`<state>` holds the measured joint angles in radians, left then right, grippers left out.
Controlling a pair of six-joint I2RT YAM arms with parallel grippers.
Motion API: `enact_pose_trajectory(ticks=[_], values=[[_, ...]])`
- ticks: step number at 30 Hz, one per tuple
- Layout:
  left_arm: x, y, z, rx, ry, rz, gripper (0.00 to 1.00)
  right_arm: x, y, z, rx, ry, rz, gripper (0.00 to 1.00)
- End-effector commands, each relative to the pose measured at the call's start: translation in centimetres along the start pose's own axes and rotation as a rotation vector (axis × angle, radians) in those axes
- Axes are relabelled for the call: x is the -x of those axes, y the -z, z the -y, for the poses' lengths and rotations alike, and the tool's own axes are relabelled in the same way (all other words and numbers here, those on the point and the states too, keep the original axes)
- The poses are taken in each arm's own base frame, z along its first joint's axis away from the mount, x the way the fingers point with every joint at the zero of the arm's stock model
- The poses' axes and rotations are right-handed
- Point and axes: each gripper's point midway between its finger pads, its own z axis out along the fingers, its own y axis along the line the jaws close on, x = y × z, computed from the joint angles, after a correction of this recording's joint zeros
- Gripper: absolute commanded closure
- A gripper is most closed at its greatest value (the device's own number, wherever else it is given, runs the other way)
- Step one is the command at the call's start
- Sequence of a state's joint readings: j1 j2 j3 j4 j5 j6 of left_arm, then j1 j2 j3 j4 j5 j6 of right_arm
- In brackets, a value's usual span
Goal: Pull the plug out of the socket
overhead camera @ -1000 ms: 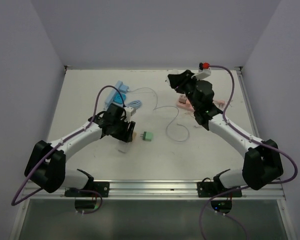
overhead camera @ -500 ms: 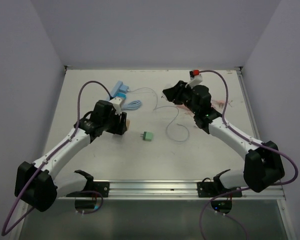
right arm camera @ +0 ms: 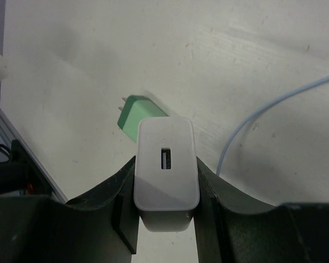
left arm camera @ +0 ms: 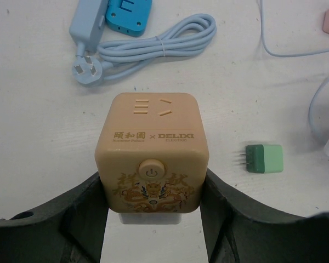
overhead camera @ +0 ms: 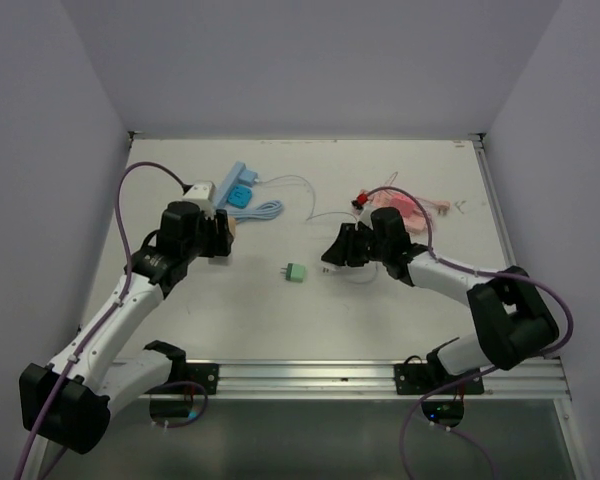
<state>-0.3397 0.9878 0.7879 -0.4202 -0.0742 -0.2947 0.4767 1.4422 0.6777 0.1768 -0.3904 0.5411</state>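
A tan cube socket (left arm camera: 152, 148), seen from the left wrist camera, carries one printed line across its front face: the Chinese characters 颐和园, with a smaller line beneath them that appears to read "Summer Palace", then a cross sign and the brand DELIXI in capitals, set over a tiny word too small to make out. Below the line, a round button (left arm camera: 149, 170) bears the power symbol. Gold ornament around the button includes large Chinese characters, too stylised to read with confidence
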Motion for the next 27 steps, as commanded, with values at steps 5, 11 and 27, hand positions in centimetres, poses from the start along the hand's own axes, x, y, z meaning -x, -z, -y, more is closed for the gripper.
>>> enact_pose_trajectory(ticks=[5, 11, 27], values=[[3.6, 0.4, 0.1, -0.007, 0.043, 0.143, 1.00, -2.4, -2.0, -1.2, 0.160, -0.038, -0.095, 0.88], [3.6, 0.3, 0.3, -0.016, 0.040, 0.141, 1.00, -3.3, -3.7, -1.2, 0.200, -0.079, -0.136, 0.80], [3.9, 0.7, 0.6, -0.040, 0.040, 0.160, 1.00, -2.4, -2.7, 2.0, -0.054, 0.024, -0.076, 0.09]])
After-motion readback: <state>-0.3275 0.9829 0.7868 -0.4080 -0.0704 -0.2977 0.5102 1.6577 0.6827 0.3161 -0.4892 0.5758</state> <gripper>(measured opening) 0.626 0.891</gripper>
